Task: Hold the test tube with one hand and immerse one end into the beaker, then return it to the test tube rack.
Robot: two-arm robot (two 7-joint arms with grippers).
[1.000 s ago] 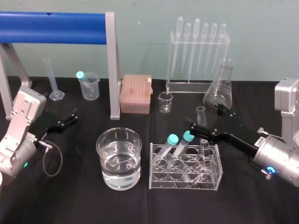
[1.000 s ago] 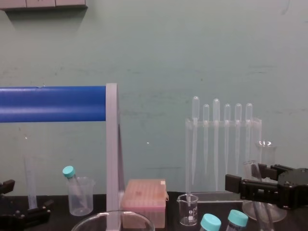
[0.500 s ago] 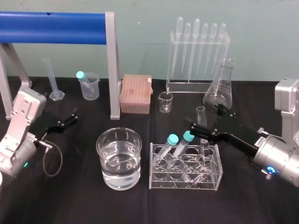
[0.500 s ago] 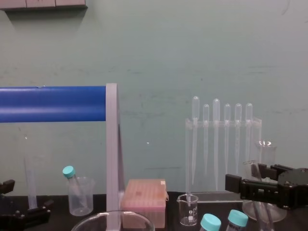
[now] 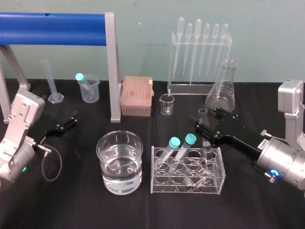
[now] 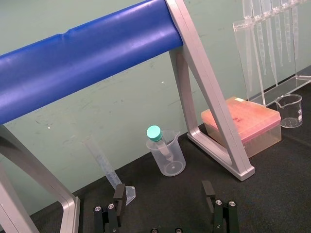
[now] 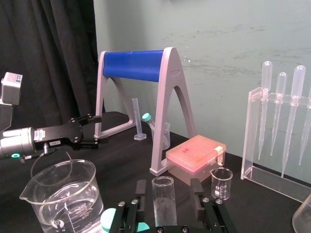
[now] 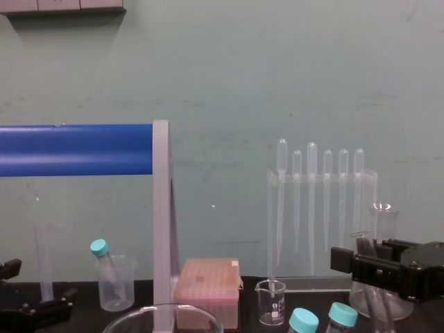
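The test tube (image 7: 164, 201) stands between the right end effector's (image 7: 168, 189) closing jaws, touching neither.

There were 6 pipettes (image 5: 189, 45), 3 teal-cap tubes (image 5: 190, 139), 1 open tube (image 7: 163, 204), 1 lg beaker (image 5: 119, 164), 1 sm beaker (image 5: 167, 105), 1 flask (image 5: 221, 93), 1 cyl. (image 5: 51, 83), 1 cup (image 5: 89, 90), 1 tip box (image 5: 137, 95), 1 tube rack (image 5: 187, 187), 1 pipette rack (image 5: 190, 88), 1 blue-bar stand (image 5: 52, 22).

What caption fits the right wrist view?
Open right gripper straddles the upright test tube, water-filled beaker nearby, left gripper beyond.
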